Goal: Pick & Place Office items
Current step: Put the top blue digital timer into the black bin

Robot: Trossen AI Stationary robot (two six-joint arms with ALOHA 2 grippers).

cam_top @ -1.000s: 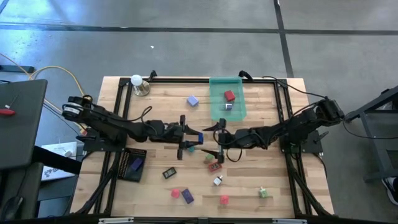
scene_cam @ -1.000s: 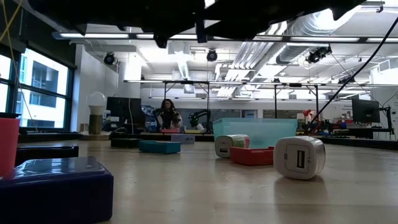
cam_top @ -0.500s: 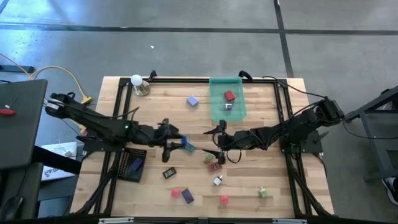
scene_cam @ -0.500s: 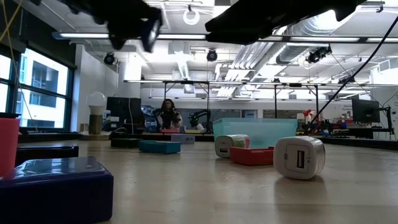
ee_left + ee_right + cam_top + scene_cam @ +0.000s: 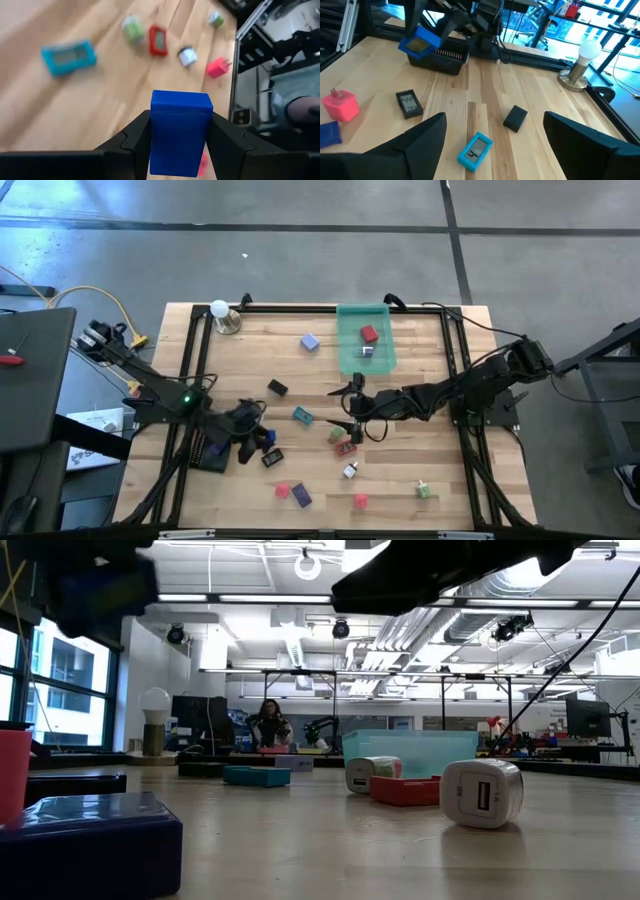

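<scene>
My left gripper [image 5: 258, 440] is shut on a blue block [image 5: 181, 120] and hangs in the air just right of the black tray [image 5: 212, 445]. The right wrist view also shows this block [image 5: 420, 42], in front of the tray [image 5: 440, 57]. My right gripper [image 5: 340, 406] hovers open over the table's middle, fingers pointing left. A teal flat piece [image 5: 302, 416] and a black block [image 5: 277, 388] lie flat ahead of it. A green piece [image 5: 336, 436] and a red flat piece [image 5: 346, 447] lie just near of it. My left gripper pinches the blue block between its two fingers, one on each opposite side face [image 5: 156, 137]. The block's top end sticks out past the fingertips. It is lifted clear of the table and sits squarely in the hold.
The translucent green tray [image 5: 345, 355] at the far edge holds a red block [image 5: 369, 334] and a white one [image 5: 367, 351]. A purple block [image 5: 309, 341] lies beside it. Several small pieces lie near the front edge. The white ball on its base [image 5: 222, 313] stands at the far left corner.
My left gripper has swung from the table's middle toward the left and near edges, to just right of the black tray. It carried the blue block along, lifted clear. The right arm has kept still.
</scene>
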